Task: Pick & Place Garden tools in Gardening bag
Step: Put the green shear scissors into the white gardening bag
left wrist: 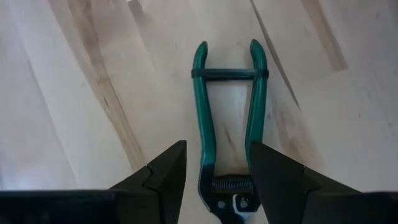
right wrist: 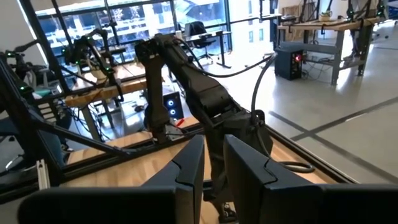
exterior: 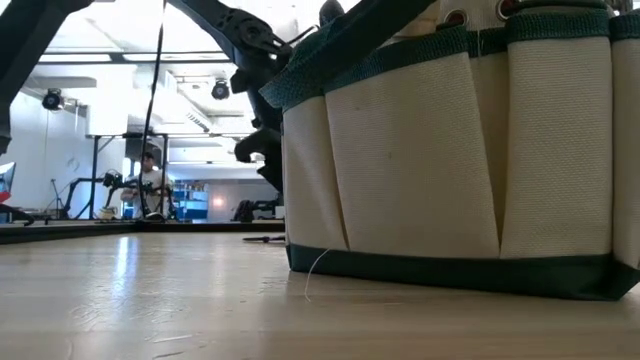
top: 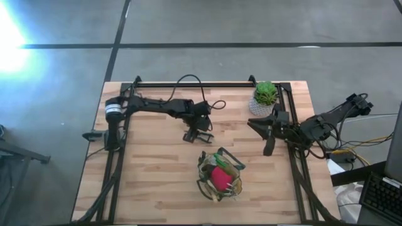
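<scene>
The pruners (left wrist: 203, 112) lie flat on the wooden table, green handles joined by a dark band at their far end. My left gripper (left wrist: 217, 144) points steeply down over their spring end, open, one finger on either side; in the high view it (top: 199, 129) is left of the table's centre. The gardening bag (top: 220, 176) stands near the front edge with a red item (top: 220, 178) and tool handles in it; its pale wall (exterior: 450, 150) fills the right side of the low view. My right gripper (right wrist: 213, 140) hangs level at the right (top: 264, 129), with a narrow gap and nothing between its fingers.
A green plant in a whitish pot (top: 264, 97) stands at the far right corner, close to my right arm. Dark frame rails (top: 188, 85) run along the table's far edge and both sides. Bare wood lies between the pruners and the bag.
</scene>
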{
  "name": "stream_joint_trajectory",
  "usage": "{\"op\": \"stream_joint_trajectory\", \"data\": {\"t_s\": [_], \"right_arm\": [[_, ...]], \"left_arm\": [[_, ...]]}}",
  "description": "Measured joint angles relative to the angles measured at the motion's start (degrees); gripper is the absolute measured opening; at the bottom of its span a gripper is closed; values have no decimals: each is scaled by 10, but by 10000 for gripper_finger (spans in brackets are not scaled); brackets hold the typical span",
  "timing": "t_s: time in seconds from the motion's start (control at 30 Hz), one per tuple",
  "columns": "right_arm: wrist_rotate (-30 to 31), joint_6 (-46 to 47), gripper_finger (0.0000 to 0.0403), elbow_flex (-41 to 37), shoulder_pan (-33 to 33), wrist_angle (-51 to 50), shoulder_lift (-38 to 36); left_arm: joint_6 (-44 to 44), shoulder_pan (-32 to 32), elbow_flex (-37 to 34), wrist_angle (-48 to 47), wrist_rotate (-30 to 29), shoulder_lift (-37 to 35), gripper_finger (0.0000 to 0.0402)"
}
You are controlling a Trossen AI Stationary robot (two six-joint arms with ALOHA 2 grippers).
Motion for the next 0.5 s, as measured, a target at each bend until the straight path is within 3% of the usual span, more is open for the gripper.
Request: {"op": "stream_joint_trajectory", "data": {"t_s": [0.5], "right_arm": [[0, 1, 56, 0, -2, 1, -1]], "left_arm": [[-9, 0, 0, 28, 0, 44, 177]]}}
